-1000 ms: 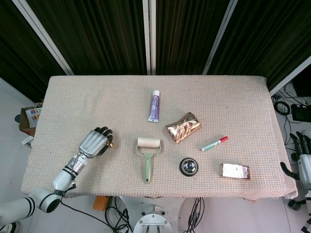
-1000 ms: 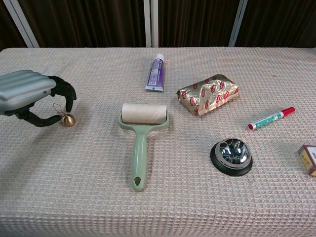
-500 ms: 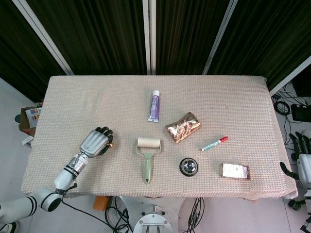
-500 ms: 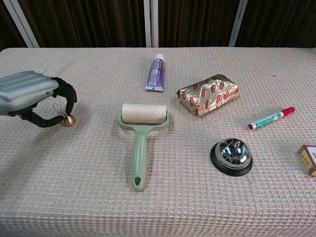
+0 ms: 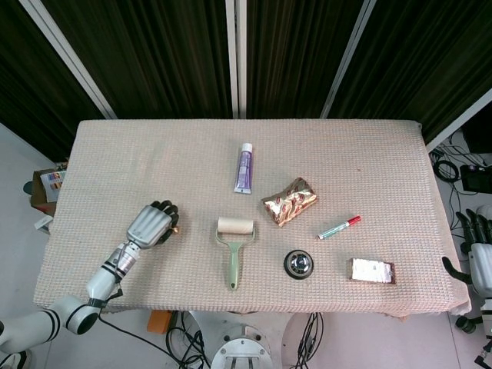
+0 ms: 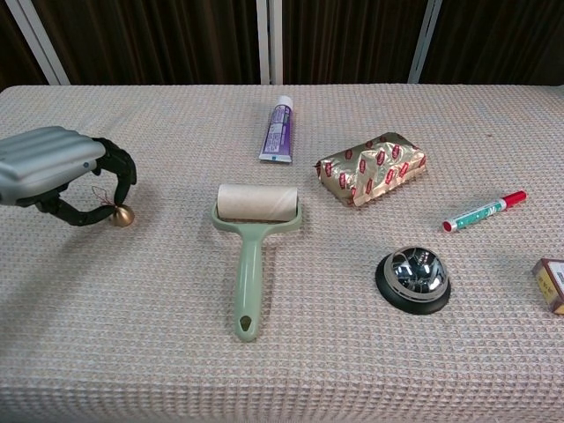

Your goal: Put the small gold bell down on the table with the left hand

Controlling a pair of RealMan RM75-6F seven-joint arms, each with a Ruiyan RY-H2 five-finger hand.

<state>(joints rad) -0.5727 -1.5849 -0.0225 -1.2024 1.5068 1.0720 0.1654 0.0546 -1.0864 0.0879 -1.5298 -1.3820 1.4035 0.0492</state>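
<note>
At the far left, the left hand is pinching the small gold bell by its loop, fingers curled around it. The bell is resting on the tabletop. Releasing is left. The right hand is idling off the right edge; its fingers are open.

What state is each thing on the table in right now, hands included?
Left hand: fingers curled, pinching the bell's loop.
Bell: resting on the cloth, at the left hand's fingertips.
Right hand: off the table's right edge, holding nothing visible.
Lint roller: lying flat.
Tube: lying flat, capped.
Marker: lying flat, capped.
Snack packet: lying, sealed.
Desk bell: upright.
Small box: lying, partly out of frame.
</note>
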